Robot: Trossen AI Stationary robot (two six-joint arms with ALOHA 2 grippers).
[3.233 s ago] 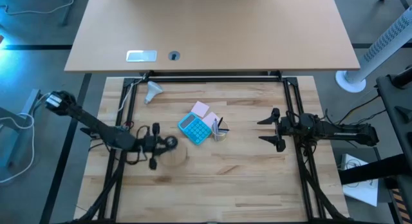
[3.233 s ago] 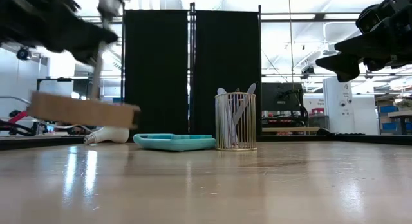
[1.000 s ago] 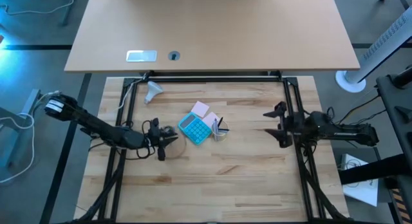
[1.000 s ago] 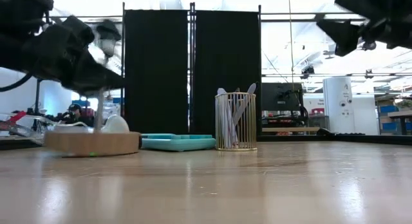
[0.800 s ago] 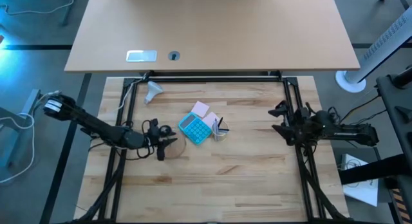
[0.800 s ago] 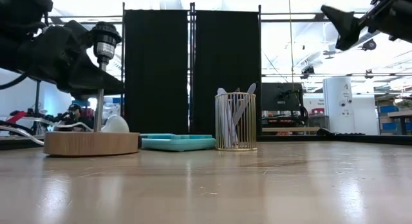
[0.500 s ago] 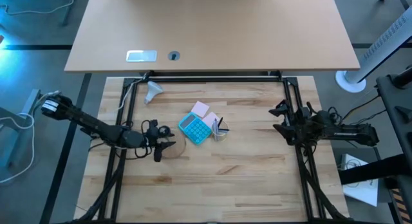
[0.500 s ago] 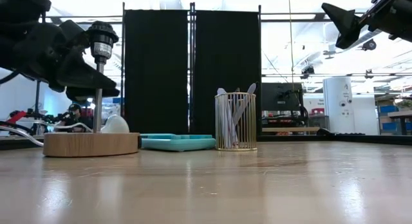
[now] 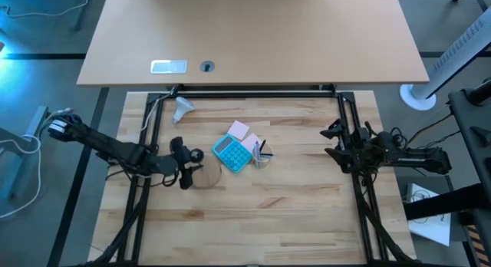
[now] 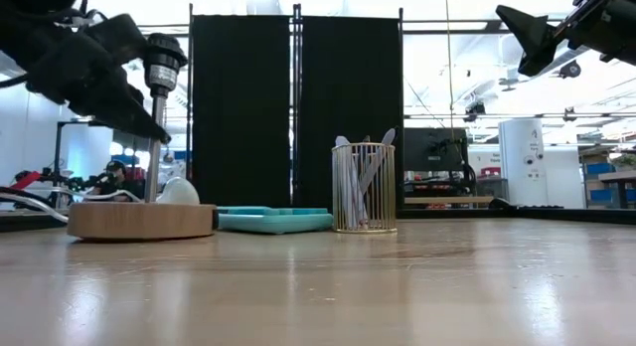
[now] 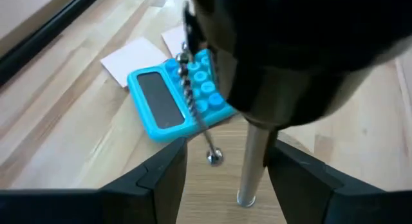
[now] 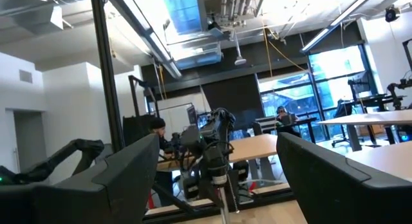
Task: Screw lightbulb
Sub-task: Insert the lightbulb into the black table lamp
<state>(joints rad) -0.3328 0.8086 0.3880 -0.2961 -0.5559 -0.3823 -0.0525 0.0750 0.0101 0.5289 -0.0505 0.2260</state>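
The lightbulb (image 9: 182, 107) lies on its side at the far left of the wooden table (image 9: 291, 221), well apart from both arms, its narrow base pointing toward the table's left edge. In the low view its white globe (image 10: 179, 192) shows just behind the lamp base.

Nearer the middle stands the lamp base (image 9: 205, 176), a round wooden disc with a thin metal post topped by a black socket (image 10: 162, 60). The left gripper (image 9: 184, 167) hovers just beside that post, its fingers (image 11: 161, 179) spread apart on either side of it and holding nothing.

To the right of the disc lie a blue calculator (image 9: 231, 153), pink notes (image 9: 239, 130) and a wire pen cup (image 9: 262, 157).

The right gripper (image 9: 335, 142) hangs above the table's right side, fingers apart and empty.
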